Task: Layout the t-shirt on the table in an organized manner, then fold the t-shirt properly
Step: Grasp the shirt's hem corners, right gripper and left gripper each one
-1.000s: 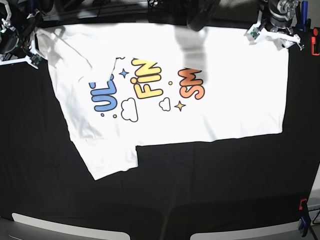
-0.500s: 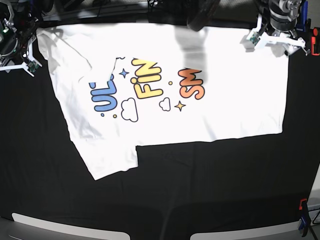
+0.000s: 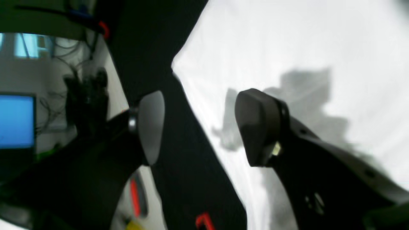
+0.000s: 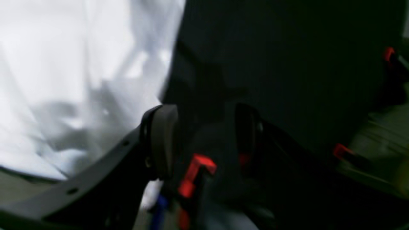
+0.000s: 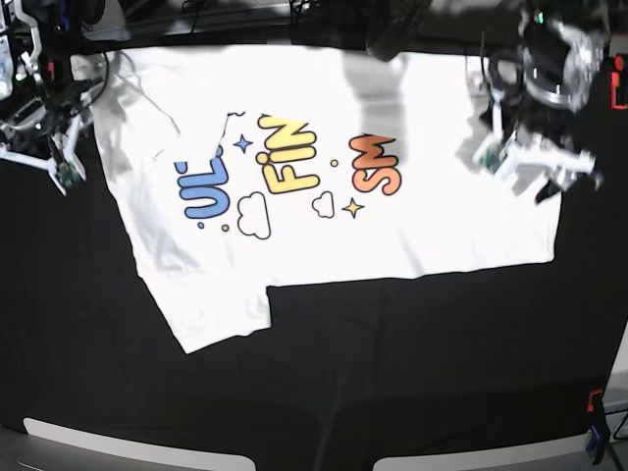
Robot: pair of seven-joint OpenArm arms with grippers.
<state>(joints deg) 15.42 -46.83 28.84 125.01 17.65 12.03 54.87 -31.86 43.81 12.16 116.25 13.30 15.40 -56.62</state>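
The white t-shirt (image 5: 392, 226) lies spread print-up on the black-draped table (image 5: 392, 373), one sleeve reaching toward the near left. My left gripper (image 5: 530, 169) hovers over the shirt's right part near its edge. In its wrist view it (image 3: 201, 131) is open, nothing between the pads, with the t-shirt (image 3: 303, 48) edge and table cloth (image 3: 191, 179) below. My right gripper (image 5: 44, 162) sits just off the shirt's far-left edge. The right wrist view shows it (image 4: 204, 140) open and empty, over black table cloth (image 4: 287, 64) beside the t-shirt (image 4: 80, 64).
Red clamps (image 5: 618, 93) (image 5: 594, 400) hold the cloth at the right edge, and a red clamp (image 4: 195, 172) shows under the right gripper. Pale bars (image 5: 98, 437) lie along the near edge. A blue screen (image 3: 16, 121) stands beyond the table.
Both arms have come away from the far corners toward the near side. The left gripper now hangs over the shirt's right part; the right has dropped alongside the left edge. The shirt has not shifted.
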